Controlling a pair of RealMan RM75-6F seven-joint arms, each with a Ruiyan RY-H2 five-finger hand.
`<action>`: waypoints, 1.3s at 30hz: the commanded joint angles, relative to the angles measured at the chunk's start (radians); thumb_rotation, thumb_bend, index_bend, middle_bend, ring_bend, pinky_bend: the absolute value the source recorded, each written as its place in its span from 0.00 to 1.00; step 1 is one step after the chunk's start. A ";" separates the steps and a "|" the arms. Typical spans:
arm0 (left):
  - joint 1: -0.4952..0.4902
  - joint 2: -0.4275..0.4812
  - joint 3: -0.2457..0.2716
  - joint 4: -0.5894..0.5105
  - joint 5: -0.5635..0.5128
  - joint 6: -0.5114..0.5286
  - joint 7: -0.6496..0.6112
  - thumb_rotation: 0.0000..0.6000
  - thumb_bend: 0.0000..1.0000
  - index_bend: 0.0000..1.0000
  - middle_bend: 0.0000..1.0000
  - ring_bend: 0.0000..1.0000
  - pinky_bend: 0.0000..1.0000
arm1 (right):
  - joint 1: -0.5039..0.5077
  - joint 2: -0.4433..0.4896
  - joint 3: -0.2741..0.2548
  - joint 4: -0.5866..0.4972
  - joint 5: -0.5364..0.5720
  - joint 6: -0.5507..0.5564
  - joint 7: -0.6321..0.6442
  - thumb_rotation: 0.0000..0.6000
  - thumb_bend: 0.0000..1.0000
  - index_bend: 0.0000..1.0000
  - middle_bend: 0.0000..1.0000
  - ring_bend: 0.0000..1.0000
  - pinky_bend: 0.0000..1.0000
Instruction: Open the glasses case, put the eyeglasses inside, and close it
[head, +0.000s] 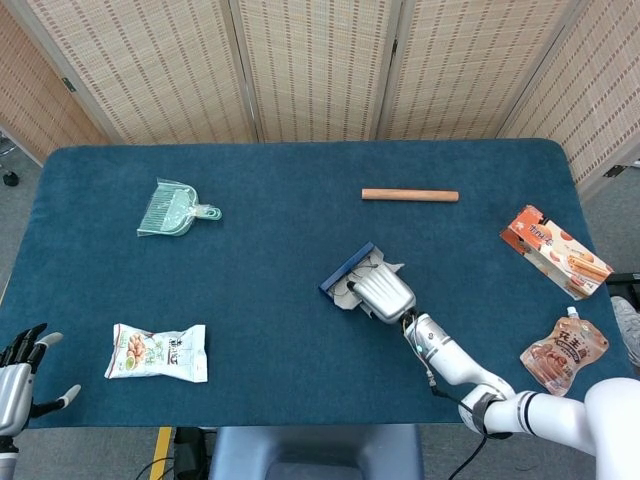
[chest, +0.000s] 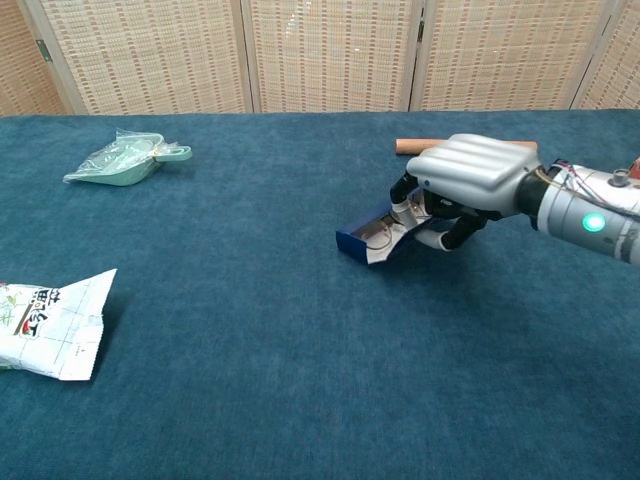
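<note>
Right hand (chest: 470, 180): lies knuckles-up over the glasses case (chest: 372, 236) at mid-frame in both views, fingers curled down onto the case's right end and gripping it. The smooth silver-grey shell of the hand hides that end of the case.

Left hand (head: 18, 375): low at the lower left edge of the head view, fingers spread apart, holding nothing, its fingers over the bench's near left corner.

Glasses case: a slim rectangular box, dark blue outside with a pale grey lining, lid standing open. Thin wire eyeglasses (chest: 380, 236) show inside it in the chest view, partly covered by the fingers.

Bench: covered in a teal, short-pile cloth.

Surroundings:
- wooden rod (head: 410, 195), smooth and cylindrical, lies just beyond the hand, upper right of centre, apart from the case;
- pale green dustpan in clear wrap (head: 175, 209), upper left;
- white crinkled snack bag (head: 157, 352), lower left;
- orange carton (head: 555, 251) and orange spouted pouch (head: 563, 350), at the right edge.

Woven screen panels (head: 320, 65) stand behind.
</note>
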 joint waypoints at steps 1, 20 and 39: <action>-0.003 0.000 0.002 -0.003 0.004 -0.003 0.003 1.00 0.20 0.24 0.12 0.11 0.19 | 0.004 0.021 -0.004 -0.034 -0.009 -0.009 -0.040 1.00 0.46 0.68 1.00 1.00 1.00; 0.016 0.018 0.009 -0.015 -0.022 0.003 -0.001 1.00 0.20 0.24 0.12 0.11 0.19 | 0.122 -0.114 0.066 0.135 -0.023 -0.069 -0.020 1.00 0.44 0.68 1.00 1.00 1.00; 0.022 0.031 0.012 -0.023 -0.030 -0.006 -0.024 1.00 0.20 0.24 0.12 0.11 0.19 | 0.179 -0.280 0.122 0.374 0.064 -0.096 -0.026 1.00 0.41 0.00 0.99 1.00 1.00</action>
